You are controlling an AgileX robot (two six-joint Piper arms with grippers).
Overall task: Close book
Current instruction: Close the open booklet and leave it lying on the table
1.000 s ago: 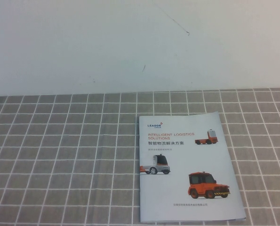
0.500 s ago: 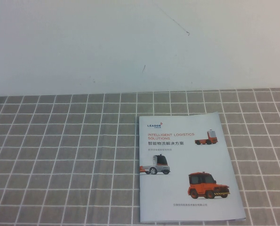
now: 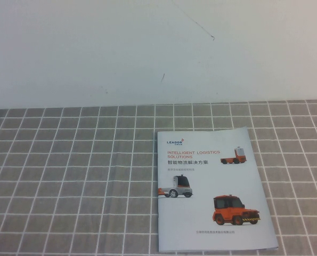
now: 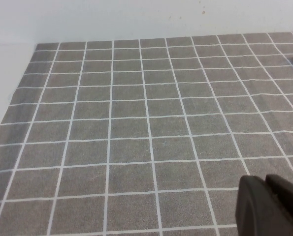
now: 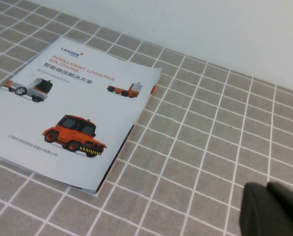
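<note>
1. left gripper (image 4: 265, 179): dark; only the tip shows, in its own wrist view. Jaws pressed together, no gap, nothing held. Pos.: above bare mat, well apart from the book.

2. right gripper (image 5: 267, 186): dark; same partial look in its wrist view. Jaws together, nothing held. Pos.: above the mat near the book, no contact.

3. book (image 3: 214, 189): qty 1, thin brochure type. Closed, flat, front cover up. Pos.: on the mat, right of centre in the high view, at the near edge. Cover pale w/ orange title "INTELLIGENT LOGISTICS SOLUTIONS", two orange vehicles, one white-grey vehicle. Right wrist view (image 5: 67, 108) shows a red sliver of inner page at the edge on the robot's right.

4. mat (image 3: 67, 170): grey, white grid lines, covers the whole work area under the book.

5. white backdrop (image 3: 147, 48): beyond the mat's far edge; a few small dark marks (image 3: 162, 77).
</note>
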